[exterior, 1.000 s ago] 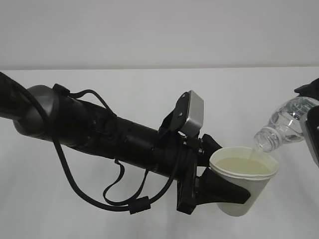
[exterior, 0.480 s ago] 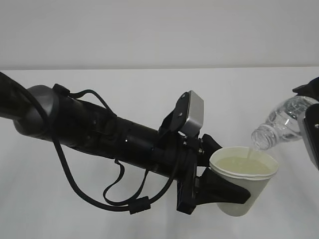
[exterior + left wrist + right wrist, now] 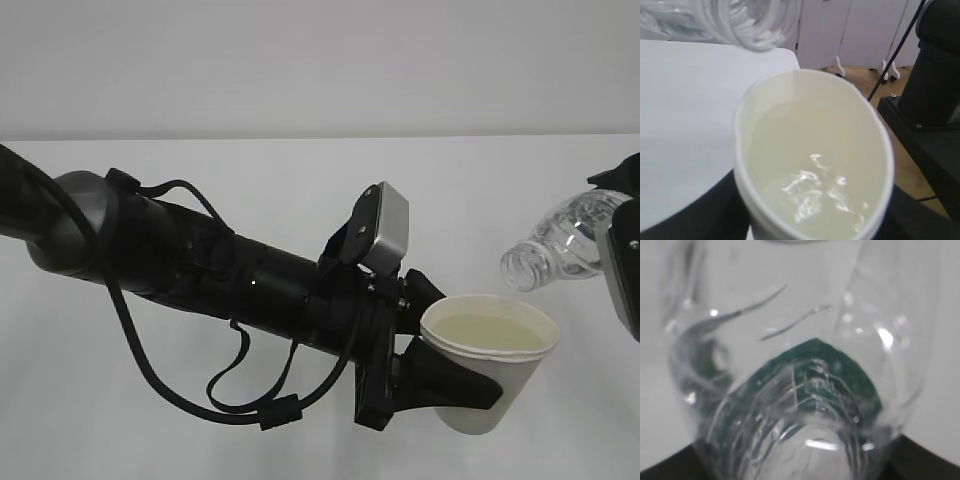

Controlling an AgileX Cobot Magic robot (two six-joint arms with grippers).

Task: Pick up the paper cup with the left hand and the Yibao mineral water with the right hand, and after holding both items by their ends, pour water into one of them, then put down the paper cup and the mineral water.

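Observation:
My left gripper is shut on the white paper cup and holds it upright above the table. The cup has water inside, seen rippling in the left wrist view. My right gripper, at the right edge of the exterior view, holds the clear Yibao mineral water bottle tilted with its open mouth toward the cup, up and right of the rim. No stream shows. The bottle mouth also shows at the top of the left wrist view. The bottle's base and green label fill the right wrist view.
A white table runs under both arms against a pale wall. My left arm's black body and cables cross the left half of the exterior view. Past the table edge, a black stand and wooden floor show.
The bottle has tipped back and lifted away from the cup rim. The stream of water that ran into the cup has stopped. The left arm and cup have stayed still.

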